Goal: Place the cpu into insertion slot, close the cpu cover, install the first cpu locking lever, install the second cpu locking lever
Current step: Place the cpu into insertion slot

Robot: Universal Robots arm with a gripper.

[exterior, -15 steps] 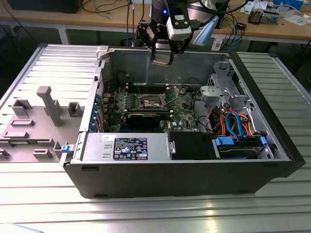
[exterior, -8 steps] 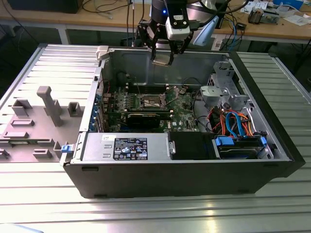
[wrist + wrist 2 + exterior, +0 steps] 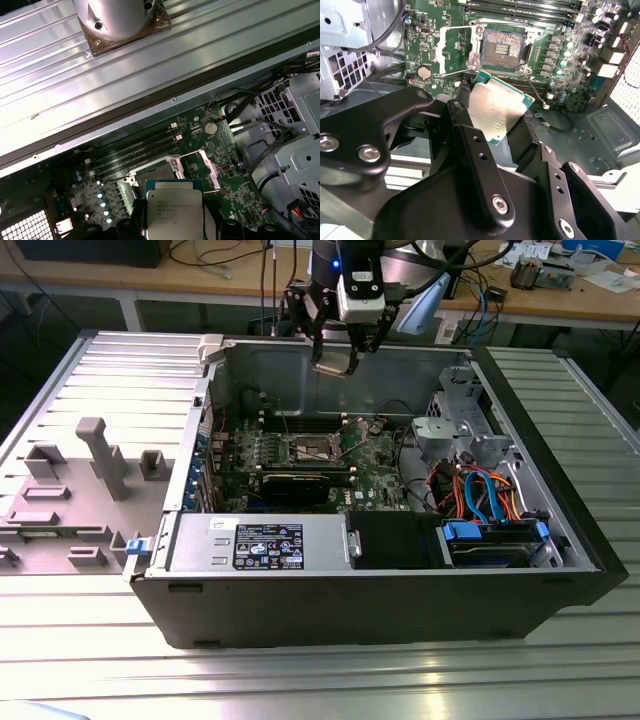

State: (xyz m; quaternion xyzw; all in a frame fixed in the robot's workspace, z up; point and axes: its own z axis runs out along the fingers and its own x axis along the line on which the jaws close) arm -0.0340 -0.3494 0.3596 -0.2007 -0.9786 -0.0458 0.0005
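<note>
The gripper [image 3: 335, 352] is hanging well above the insertion slot [image 3: 502, 46], its jaws pinching two opposite edges of the cpu [image 3: 496, 112]. The chip is lying roughly flat between the fingers, clear of the slot, with its grey metal face looking up toward both wrist cameras. Being square, it is showing no longer axis. Just beside the slot, the cpu cover [image 3: 454, 47] is standing swung open, leaving the slot's contacts bare on the motherboard [image 3: 565, 55] inside the computer case [image 3: 300, 605].

Ribbed grey metal tabletop [image 3: 300, 680], bright glare along its near edge; wooden workbench [image 3: 150, 285] behind, cables [image 3: 205, 255] strewn on it
</note>
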